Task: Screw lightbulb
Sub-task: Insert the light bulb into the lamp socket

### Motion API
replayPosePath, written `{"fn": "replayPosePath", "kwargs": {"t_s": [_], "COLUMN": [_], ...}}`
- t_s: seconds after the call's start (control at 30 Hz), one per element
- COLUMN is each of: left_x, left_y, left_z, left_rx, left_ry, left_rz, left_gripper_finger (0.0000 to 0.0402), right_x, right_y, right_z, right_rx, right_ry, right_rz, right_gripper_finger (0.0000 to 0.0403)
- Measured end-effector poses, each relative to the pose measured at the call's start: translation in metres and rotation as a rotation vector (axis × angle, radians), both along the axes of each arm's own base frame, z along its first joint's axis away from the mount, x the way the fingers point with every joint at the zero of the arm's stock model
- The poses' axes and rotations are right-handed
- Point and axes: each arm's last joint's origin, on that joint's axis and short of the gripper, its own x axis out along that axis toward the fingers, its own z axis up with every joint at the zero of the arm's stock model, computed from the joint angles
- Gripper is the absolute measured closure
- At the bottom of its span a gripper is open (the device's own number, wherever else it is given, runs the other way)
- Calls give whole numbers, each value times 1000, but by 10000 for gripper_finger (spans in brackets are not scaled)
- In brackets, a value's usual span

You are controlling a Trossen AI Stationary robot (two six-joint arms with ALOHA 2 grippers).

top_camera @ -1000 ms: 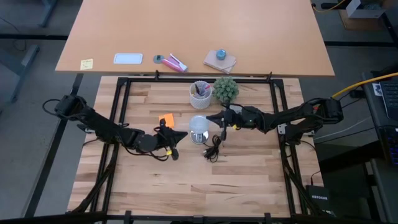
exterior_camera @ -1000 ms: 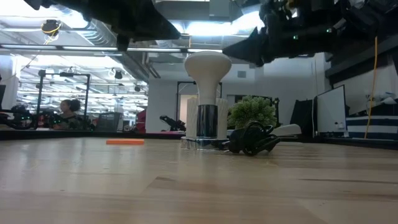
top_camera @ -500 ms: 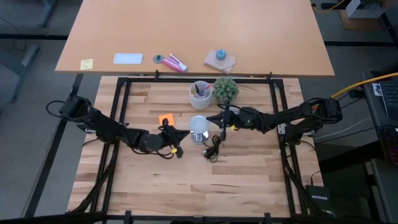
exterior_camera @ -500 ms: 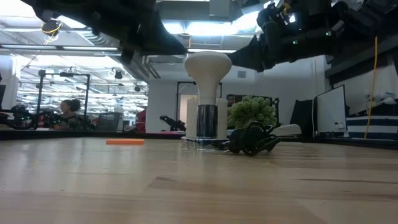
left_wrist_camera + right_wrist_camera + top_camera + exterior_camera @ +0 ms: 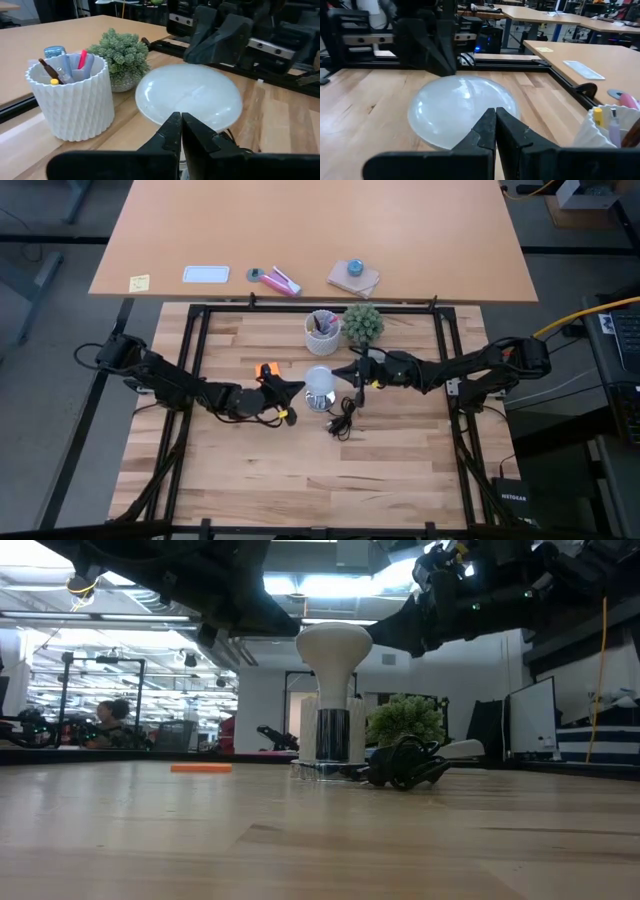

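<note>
The frosted white lightbulb [image 5: 319, 381] stands upright, its base down in the shiny metal socket [image 5: 333, 736] at the table's middle. My left gripper [image 5: 298, 388] is shut. It comes nearly level from the table's left, its tips at the dome's left side [image 5: 180, 122]. My right gripper [image 5: 338, 371] is shut too. It comes nearly level from the right, its tips at the dome's far right side [image 5: 495, 117]. In each wrist view the dome [image 5: 190, 95] [image 5: 455, 107] fills the space just beyond the shut fingertips. My left gripper has its shut tips right at the left side of the bulb's dome [image 5: 300, 638]; I cannot tell whether they touch it. My right gripper has its shut tips right at the dome's right side [image 5: 369, 640]; I cannot tell whether they touch it.
A black cord [image 5: 345, 418] lies coiled just right of the socket. A white ribbed cup with pens [image 5: 321, 330] and a small green plant [image 5: 363, 323] stand behind the bulb. An orange piece [image 5: 265, 368] lies beside my left gripper. Black frame rails [image 5: 200, 320] edge the table.
My left gripper has moved toward the table's right and far edges, up to the bulb's left side, staying shut. My right gripper has tipped its shut fingers slightly down toward the dome. The bulb has not moved.
</note>
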Motion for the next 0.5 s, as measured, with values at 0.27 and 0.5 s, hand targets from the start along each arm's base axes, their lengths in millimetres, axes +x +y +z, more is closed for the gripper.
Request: {"fn": "replayPosePath", "kwargs": {"t_s": [0.27,0.5], "left_x": [2,4], "left_y": [12,24], "left_z": [0,0], "left_rx": [3,2], "left_ry": [3,4], "left_rz": [43,80], "left_gripper_finger": [396,396], "right_x": [0,0], "right_y": [1,5], "right_z": [0,0], "right_rx": [32,50], "right_ry": [-1,0], "right_rz": [28,144], "right_gripper_finger": [391,391]}}
